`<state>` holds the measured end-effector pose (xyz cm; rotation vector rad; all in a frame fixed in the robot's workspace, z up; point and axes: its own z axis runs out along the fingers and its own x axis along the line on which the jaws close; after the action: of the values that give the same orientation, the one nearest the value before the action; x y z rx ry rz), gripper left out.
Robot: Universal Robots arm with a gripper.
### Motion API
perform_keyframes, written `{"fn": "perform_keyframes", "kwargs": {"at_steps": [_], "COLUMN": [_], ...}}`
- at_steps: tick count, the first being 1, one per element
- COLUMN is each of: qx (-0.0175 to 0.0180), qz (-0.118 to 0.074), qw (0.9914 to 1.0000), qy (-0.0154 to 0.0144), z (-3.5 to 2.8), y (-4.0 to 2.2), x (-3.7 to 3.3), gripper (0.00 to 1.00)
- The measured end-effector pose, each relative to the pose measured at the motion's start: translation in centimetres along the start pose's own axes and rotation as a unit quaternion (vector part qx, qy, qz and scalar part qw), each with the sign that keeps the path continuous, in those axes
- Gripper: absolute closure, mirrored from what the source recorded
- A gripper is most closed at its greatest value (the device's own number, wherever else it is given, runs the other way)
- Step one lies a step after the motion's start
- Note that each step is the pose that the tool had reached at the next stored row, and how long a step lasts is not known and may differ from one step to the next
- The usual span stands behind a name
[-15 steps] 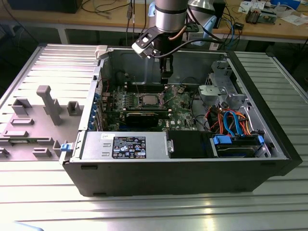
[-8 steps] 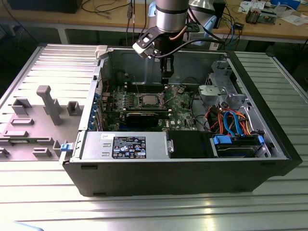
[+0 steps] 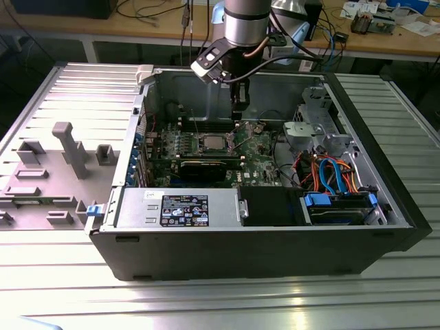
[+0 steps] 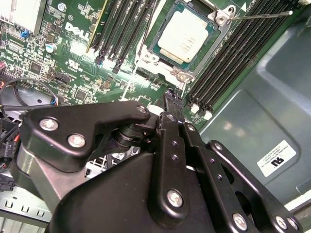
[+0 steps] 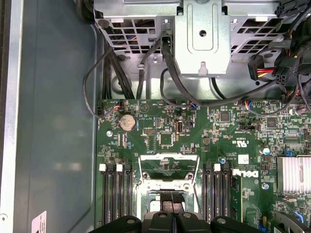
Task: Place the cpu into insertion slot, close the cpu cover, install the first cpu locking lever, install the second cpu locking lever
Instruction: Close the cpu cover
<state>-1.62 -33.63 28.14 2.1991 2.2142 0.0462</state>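
1. Looks like a robotics lab or electronics workshop.
2. Shown by a robot arm (image 3: 245, 20) reaching into an opened computer case (image 3: 261, 247) with a bare green motherboard (image 3: 260, 146).
3. Set on a ribbed metal table (image 3: 206, 302) beside grey holding blocks (image 3: 72, 148).
4. Backed by a wooden workbench (image 3: 55, 31) strewn with cables (image 3: 148, 8) and small parts.

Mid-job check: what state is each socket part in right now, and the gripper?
cpu: seated, metal top up.
cpu cover: swung up open, off the cpu.
locking lever: raised off the cover, looks unlatched.
gripper: jaws shut, nothing seen held, near the cpu.
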Motion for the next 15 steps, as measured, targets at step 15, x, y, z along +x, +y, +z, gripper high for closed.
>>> {"fn": "perform_keyframes", "kwargs": {"at_steps": [15], "qx": [0.0], "qz": [0.0], "qw": [1.0], "qy": [0.0], "z": [0.01], "y": [0.32], "x": [0.0], "gripper": [0.89]}}
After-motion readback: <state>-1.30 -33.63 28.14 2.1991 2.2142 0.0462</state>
